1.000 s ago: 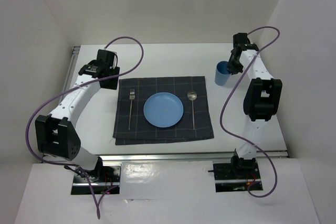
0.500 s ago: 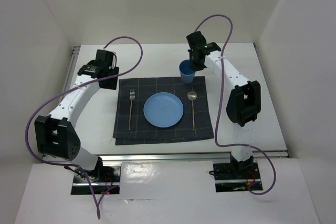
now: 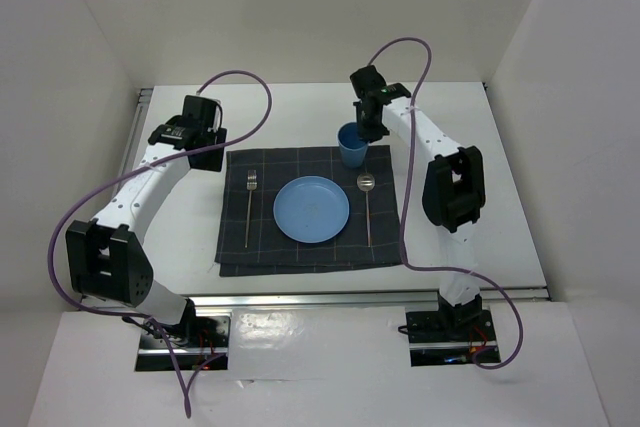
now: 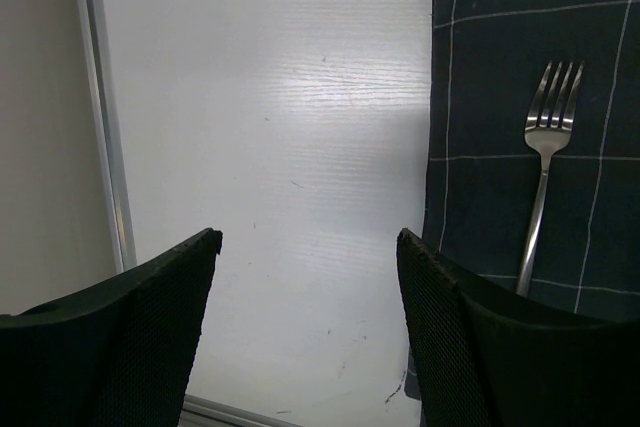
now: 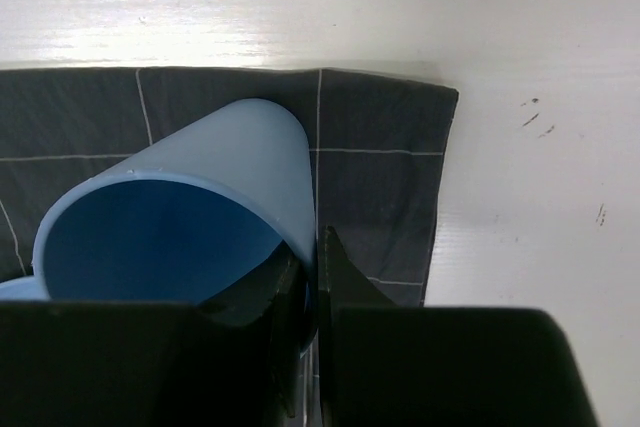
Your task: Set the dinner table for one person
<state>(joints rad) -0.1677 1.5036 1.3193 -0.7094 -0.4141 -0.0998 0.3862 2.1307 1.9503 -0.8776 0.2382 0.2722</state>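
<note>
Right gripper (image 5: 312, 252) pinching blue cup (image 5: 215, 162) rim over mat (image 5: 380, 167) corner, left gripper (image 4: 308, 287) wide above table (image 4: 270, 147), beside fork (image 4: 545, 147)

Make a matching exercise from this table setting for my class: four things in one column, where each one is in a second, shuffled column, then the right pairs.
Column 1
1. fork
2. spoon
3. plate
4. cup

Column 2
A. in the middle of the mat
B. pinched at its rim by the right gripper, over the mat's far edge
C. on the mat, left of the plate
D. on the mat, right of the plate

Pairs: 1-C, 2-D, 3-A, 4-B
</note>
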